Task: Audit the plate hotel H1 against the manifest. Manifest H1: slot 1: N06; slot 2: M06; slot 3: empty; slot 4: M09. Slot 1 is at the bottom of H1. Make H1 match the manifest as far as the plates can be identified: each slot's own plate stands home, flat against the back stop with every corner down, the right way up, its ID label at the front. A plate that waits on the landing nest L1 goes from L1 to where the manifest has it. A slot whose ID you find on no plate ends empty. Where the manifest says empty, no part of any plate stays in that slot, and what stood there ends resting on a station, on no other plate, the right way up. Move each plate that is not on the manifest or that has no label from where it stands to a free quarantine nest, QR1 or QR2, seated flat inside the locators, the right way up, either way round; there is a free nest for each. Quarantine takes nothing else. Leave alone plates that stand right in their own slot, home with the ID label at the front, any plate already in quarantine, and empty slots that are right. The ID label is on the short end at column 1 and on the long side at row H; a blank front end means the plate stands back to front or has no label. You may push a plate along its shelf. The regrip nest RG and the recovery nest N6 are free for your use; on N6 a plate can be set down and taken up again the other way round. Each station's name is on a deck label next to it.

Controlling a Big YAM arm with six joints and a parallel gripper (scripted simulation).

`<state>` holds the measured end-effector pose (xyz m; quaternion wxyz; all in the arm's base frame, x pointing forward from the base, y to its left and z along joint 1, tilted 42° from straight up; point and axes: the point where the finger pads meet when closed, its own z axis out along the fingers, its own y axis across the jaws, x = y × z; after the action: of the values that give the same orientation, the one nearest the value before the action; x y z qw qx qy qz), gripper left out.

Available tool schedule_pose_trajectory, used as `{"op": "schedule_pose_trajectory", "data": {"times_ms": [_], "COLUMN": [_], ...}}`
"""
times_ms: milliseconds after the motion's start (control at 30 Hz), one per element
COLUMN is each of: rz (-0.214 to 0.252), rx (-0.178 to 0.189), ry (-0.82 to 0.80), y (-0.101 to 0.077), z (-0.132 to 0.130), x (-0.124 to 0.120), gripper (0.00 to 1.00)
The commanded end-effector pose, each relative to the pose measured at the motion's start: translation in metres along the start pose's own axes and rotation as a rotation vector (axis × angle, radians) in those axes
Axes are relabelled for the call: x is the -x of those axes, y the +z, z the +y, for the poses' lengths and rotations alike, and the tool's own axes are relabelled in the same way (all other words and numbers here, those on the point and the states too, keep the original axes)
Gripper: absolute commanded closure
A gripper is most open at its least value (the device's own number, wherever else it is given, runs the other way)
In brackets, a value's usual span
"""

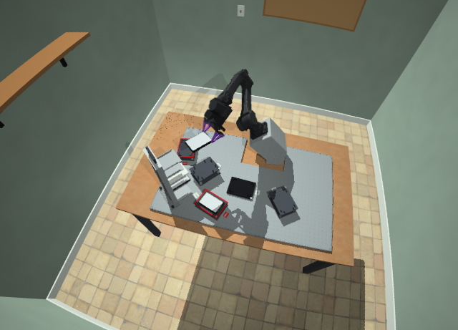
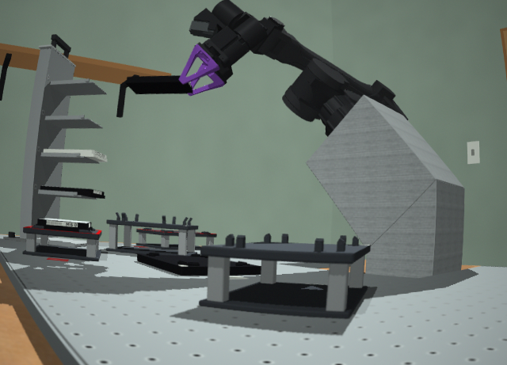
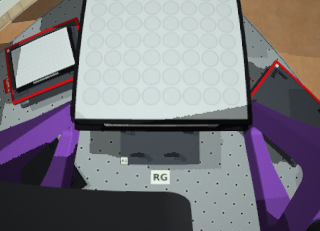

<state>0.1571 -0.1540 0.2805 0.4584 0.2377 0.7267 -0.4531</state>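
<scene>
Plate (image 3: 160, 31): black frame, pale grey top patterned with rows of faint circles. Fingers: purple. Arm (image 2: 310, 70): black. Quarantine nests (image 1: 211, 203): red-edged, black-bodied; one bears a white-topped plate. Plate hotel (image 2: 39, 119): light grey, holding one white plate (image 2: 75, 153) and one black plate (image 2: 75, 191). Deck (image 1: 310, 193): grey, dotted with dark holes. Tabletop (image 1: 342, 208): orange-brown. Pedestal (image 2: 380, 189): brushed grey.
</scene>
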Motion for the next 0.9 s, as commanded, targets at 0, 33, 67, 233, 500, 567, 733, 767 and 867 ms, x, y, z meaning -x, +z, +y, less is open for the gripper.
{"op": "schedule_pose_trajectory", "data": {"times_ms": [0,33,67,233,500,567,733,767,867], "rz": [-0.005,-0.007,-0.009,-0.008,-0.01,-0.01,-0.014,-0.01,-0.011], "rx": [-0.011,-0.011,-0.012,-0.012,-0.013,-0.013,-0.001,-0.013,-0.013], "ry": [0.036,0.03,0.021,0.02,0.02,0.02,0.014,0.019,0.02], "y": [0.0017,0.0017,0.0018,0.0029,0.0055,0.0062,0.0069,0.0077,0.0086], "z": [-0.0017,-0.0024,-0.0029,-0.0027,-0.0031,-0.0031,0.0001,-0.0029,-0.0032], "x": [-0.0006,-0.0007,-0.0009,-0.0019,-0.0045,-0.0051,-0.0053,-0.0065,-0.0074], "gripper": [0.14,0.14,0.14,0.14,0.14,0.14,0.14,0.14,0.14]}}
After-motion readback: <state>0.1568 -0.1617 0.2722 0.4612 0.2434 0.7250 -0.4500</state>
